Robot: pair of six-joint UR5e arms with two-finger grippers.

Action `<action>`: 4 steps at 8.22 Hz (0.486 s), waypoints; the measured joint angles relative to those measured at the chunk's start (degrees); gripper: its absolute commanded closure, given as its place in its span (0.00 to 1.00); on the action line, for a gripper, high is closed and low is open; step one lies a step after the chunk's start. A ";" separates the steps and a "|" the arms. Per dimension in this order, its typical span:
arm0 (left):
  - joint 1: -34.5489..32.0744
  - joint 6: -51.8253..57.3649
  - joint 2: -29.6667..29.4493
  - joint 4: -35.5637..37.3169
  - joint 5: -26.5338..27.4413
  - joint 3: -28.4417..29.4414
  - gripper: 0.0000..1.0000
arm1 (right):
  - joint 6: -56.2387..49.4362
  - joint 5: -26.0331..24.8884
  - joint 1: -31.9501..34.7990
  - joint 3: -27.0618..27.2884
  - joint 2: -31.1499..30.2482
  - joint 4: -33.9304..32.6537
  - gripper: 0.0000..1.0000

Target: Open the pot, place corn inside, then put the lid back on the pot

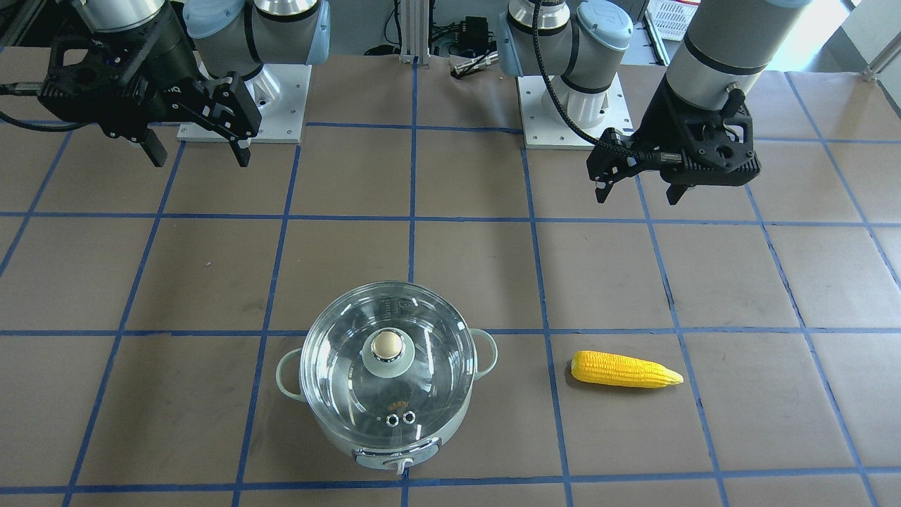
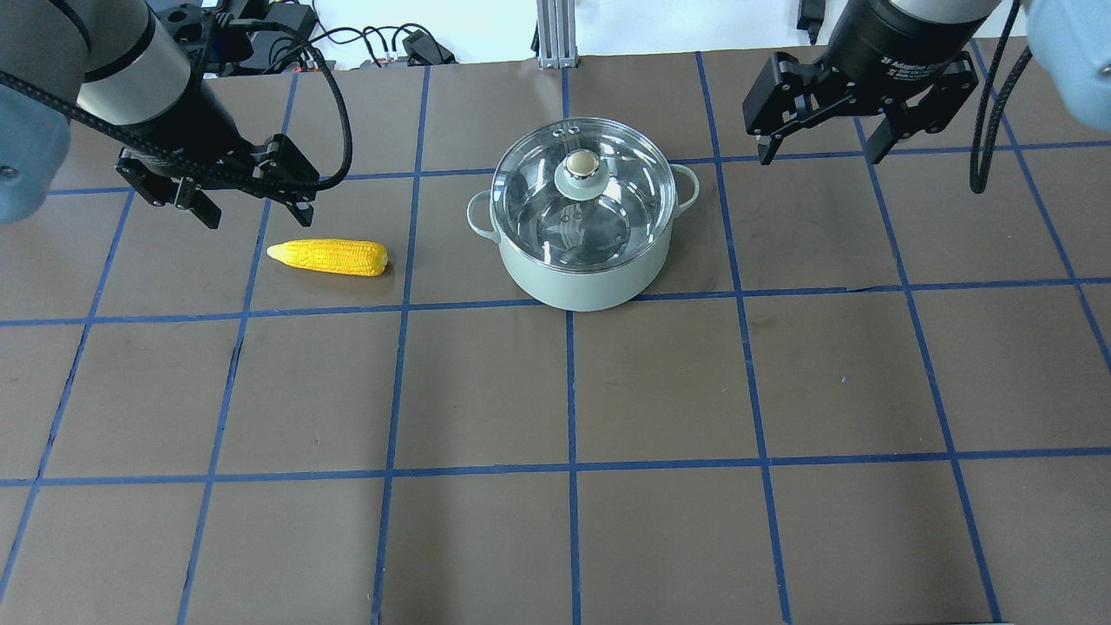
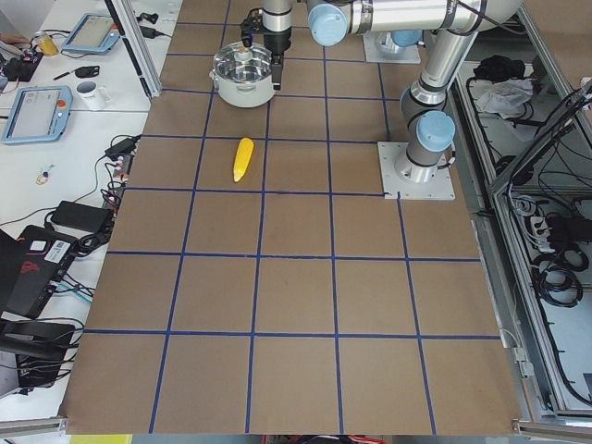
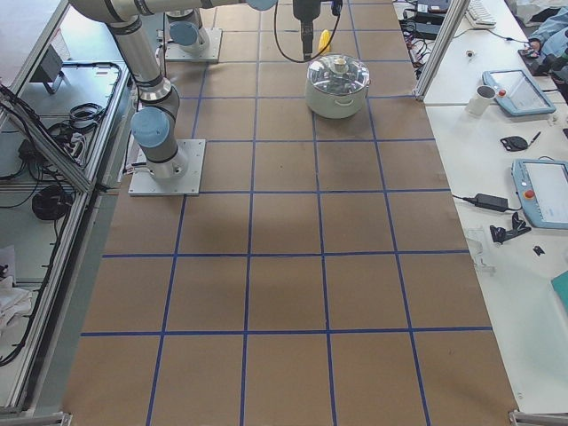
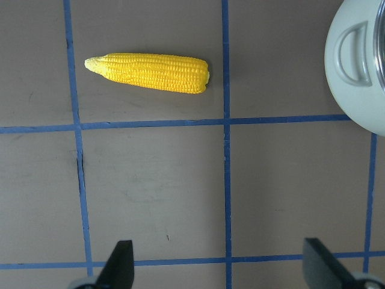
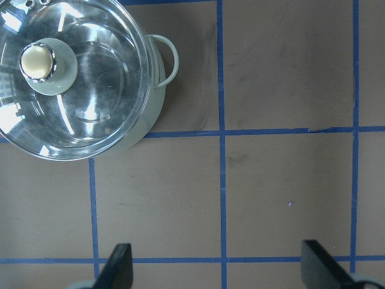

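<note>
The pot (image 2: 577, 278) is seen standing on the brown table (image 2: 660, 382), near the middle of its width and toward the side far from the robot. The glass lid (image 2: 555, 208) is seated on the pot's rim, with its beige knob (image 2: 581, 163) upright at the centre. 2 small steam holes are seen near the lid's edge, on the side of the pot's control dial (image 1: 401, 463). The shiny steel inside is seen through the glass. 2 loop handles are carried on the pot's sides.

The corn (image 2: 328, 258) is laid flat on the table to the robot's left of the pot, well apart from it. Its blunt end is turned toward the pot and its pointed end away from it.

The left gripper (image 2: 258, 217) is held high in the air, well away from the corn. Its fingers (image 5: 120, 262) are spread wide and nothing is gripped between them. In the left wrist view the corn is shown beyond the fingertips, and 1 pot handle is seen at the right edge.

The right gripper (image 2: 818, 156) is held in the air to the robot's right of the pot, apart from it. Its fingers (image 6: 119, 265) are likewise spread wide, with nothing between them. In the right wrist view the lidded pot is seen at the upper left.
</note>
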 measured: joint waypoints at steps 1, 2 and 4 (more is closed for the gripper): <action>0.50 5.13 -0.15 0.29 0.04 0.09 0.00 | 0.01 0.02 -0.01 -0.01 -0.04 -0.01 0.00; 1.27 12.47 -0.36 0.51 0.14 0.12 0.00 | 0.00 0.01 -0.01 -0.02 -0.03 -0.01 0.00; 4.54 23.79 -2.40 1.14 -0.07 0.25 0.00 | -0.03 -0.04 -0.01 -0.03 -0.09 0.00 0.00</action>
